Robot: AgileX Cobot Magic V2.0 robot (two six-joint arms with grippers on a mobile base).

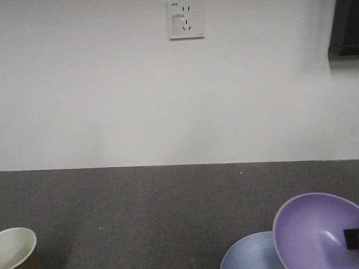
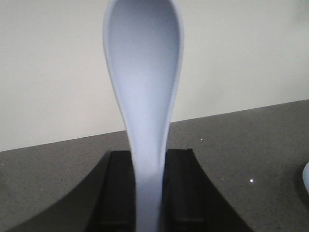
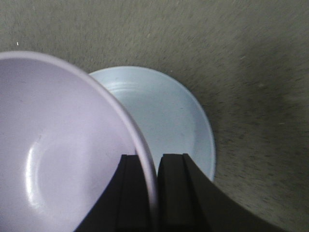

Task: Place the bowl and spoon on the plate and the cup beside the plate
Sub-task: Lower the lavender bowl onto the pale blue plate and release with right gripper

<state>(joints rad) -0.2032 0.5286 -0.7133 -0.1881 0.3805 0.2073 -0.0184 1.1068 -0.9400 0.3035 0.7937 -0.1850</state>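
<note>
Bowl [image 3: 63,145] rim pinched in right claw [image 3: 150,162]

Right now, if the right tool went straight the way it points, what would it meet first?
Likely the plate: the right tool, shut on the bowl rim, points down at it. Depth unclear.

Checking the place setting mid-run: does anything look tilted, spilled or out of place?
The lavender bowl is tipped steeply, pinched by its rim in the right gripper over the pale blue plate, not sitting flat. The pale blue spoon is clamped by its handle in the left gripper. The paper cup stands upright; nothing spilled.
</note>
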